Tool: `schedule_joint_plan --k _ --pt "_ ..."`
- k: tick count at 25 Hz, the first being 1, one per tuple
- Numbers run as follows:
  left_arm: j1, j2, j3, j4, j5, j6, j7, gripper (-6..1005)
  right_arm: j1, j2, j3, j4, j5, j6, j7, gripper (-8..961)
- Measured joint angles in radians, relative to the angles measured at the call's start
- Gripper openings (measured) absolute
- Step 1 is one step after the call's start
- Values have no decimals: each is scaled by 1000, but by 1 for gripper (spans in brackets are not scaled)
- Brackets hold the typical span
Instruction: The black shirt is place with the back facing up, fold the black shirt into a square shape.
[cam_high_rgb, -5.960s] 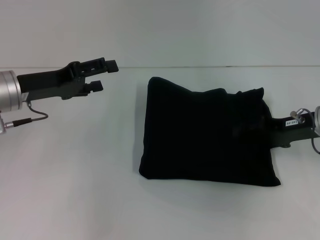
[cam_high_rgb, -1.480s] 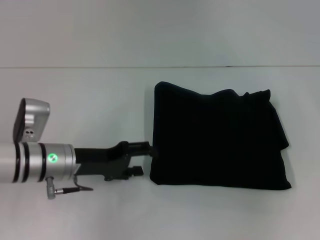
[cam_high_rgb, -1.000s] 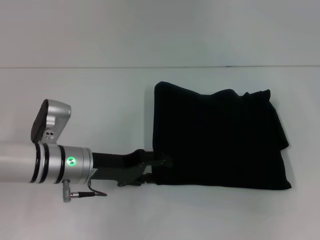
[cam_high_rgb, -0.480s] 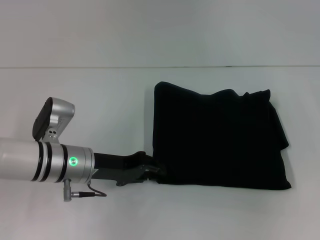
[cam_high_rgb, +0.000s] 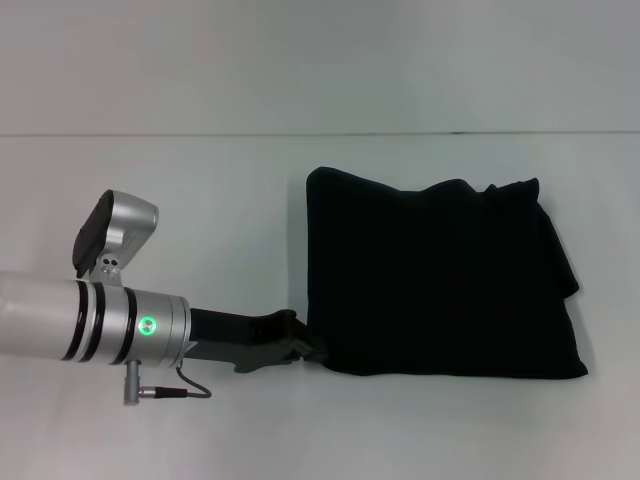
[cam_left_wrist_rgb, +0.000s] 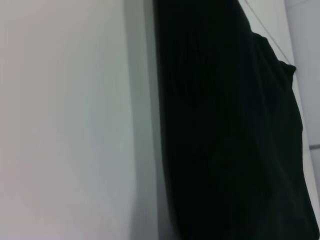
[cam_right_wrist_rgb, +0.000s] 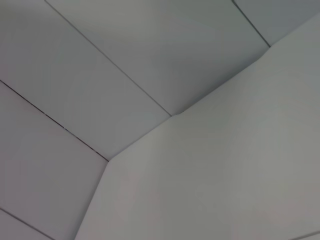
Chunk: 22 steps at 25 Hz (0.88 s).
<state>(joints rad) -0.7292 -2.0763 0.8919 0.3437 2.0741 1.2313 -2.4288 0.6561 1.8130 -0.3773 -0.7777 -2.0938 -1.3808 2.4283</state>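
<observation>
White tabletop (cam_high_rgb: 200, 200) fills your view, largest item on record. On its right half lies the black shirt (cam_high_rgb: 440, 280), already folded into a thick, roughly square bundle, blank side up; far edge lumpy, right edge bulging.

Your left arm (cam_high_rgb: 60, 325) reaches in low from the left. The left gripper (cam_high_rgb: 300, 345) sits at the bundle's near-left corner, tips touching or just under the cloth. Its fingers are nearly together and still closing. Left wrist view shows the shirt's left edge against the table.

Right gripper: not in view; its wrist camera sees bare wall panels.

Change over the last second and a half: near-left corner nudged slightly rightward, near edge lies a little lower. Judgement: fold essentially complete; you are squaring edges.
</observation>
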Motion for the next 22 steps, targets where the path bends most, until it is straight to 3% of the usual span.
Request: schedule_joint_plan --k 2,6,15,19,22 --pt "0 2 -2 0 0 15 19 16 -2 -1 0 0 0 0 0 879" --pt "22 9 -8 19 -3 58 34 15 -7 -2 2 0 0 -1 0 880" --pt "143 15 -16 112 -8 152 26 18 -3 0 3 1 0 1 0 879" --pt "149 16 -24 115 -8 175 30 22 4 2 3 2 0 1 0 879" --pt "137 35 -24 109 -7 197 1 24 6 3 2 2 0 1 0 879"
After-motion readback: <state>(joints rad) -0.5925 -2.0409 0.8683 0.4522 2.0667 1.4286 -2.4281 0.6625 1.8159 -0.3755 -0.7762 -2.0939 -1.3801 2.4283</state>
